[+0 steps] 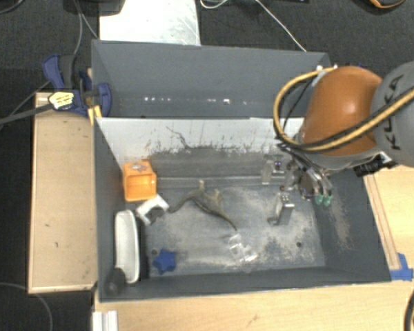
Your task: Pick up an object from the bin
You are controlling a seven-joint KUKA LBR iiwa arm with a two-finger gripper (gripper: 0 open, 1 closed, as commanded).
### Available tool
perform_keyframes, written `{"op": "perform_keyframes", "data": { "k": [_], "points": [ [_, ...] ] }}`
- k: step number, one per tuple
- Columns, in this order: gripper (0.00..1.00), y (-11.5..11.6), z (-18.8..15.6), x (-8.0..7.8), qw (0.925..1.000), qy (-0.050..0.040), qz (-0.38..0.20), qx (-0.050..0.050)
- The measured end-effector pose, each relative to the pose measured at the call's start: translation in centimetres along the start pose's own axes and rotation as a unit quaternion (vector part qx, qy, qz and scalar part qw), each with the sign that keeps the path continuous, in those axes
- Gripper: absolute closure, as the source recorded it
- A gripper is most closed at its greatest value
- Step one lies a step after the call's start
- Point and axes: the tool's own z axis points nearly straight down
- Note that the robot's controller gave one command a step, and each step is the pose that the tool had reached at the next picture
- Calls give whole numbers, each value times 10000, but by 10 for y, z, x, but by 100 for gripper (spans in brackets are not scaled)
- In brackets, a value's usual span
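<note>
Here the gripper point(281, 214) hangs low over a bare, scuffed patch of floor in the grey metal bin point(345, 254), right of centre. Whether it is parted or closed I cannot tell. Nearest lie a limp grey-green lizard-shaped toy point(208, 203) to its left and a crumpled clear plastic piece point(240, 248) lower left, both apart from it. Further left are an orange cube point(139, 181), a small white angular part point(150, 209), a smooth white oblong point(126, 245) and a blue scrap point(164, 261).
</note>
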Motion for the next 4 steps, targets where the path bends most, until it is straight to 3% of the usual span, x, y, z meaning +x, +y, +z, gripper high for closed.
{"op": "perform_keyframes", "data": {
  "k": [1,2,3,4],
  "points": [
    [0,0,-4,-2,10000,-40,-1,0],
    [0,49,78,-14,9989,-39,466,-7],
    [0,55,103,-17,9993,-47,-368,-1],
    [0,117,95,-27,10000,-61,-30,-14]
  ]
}}
